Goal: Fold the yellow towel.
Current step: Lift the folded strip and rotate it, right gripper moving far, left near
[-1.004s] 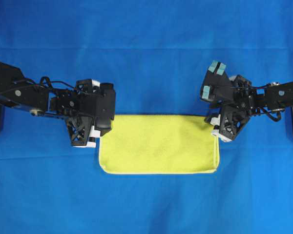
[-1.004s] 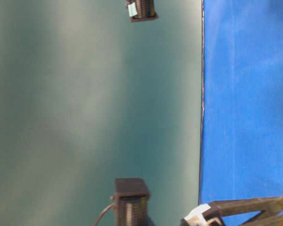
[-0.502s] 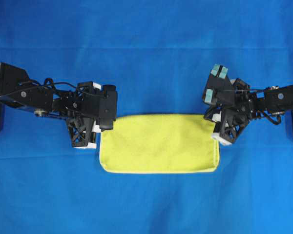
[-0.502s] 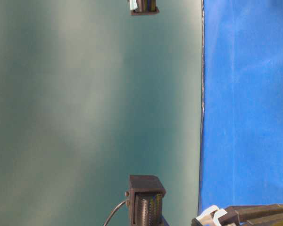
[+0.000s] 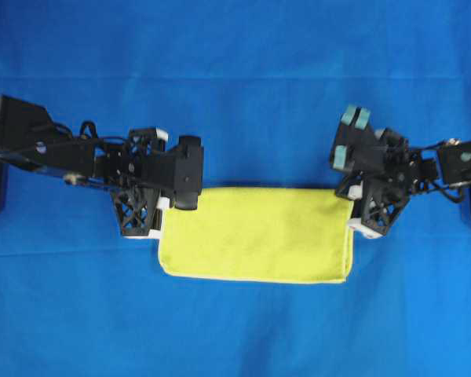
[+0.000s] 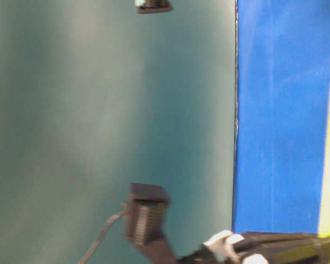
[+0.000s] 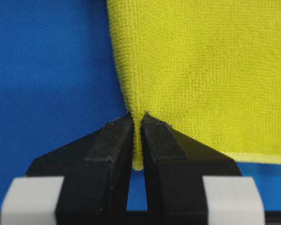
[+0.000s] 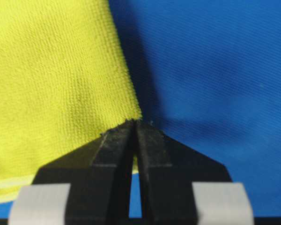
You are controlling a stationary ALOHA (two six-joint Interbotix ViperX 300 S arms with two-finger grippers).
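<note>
Yellow towel (image 5: 255, 234) lies folded in a rectangle at centre of the blue cloth (image 5: 235, 78) covering the counter. Left gripper (image 7: 136, 123) jaws pinch its left corner; right gripper (image 8: 133, 124) jaws pinch its right corner.

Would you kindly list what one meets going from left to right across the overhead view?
Left gripper → yellow towel → right gripper, all lying over the blue cloth.
</note>
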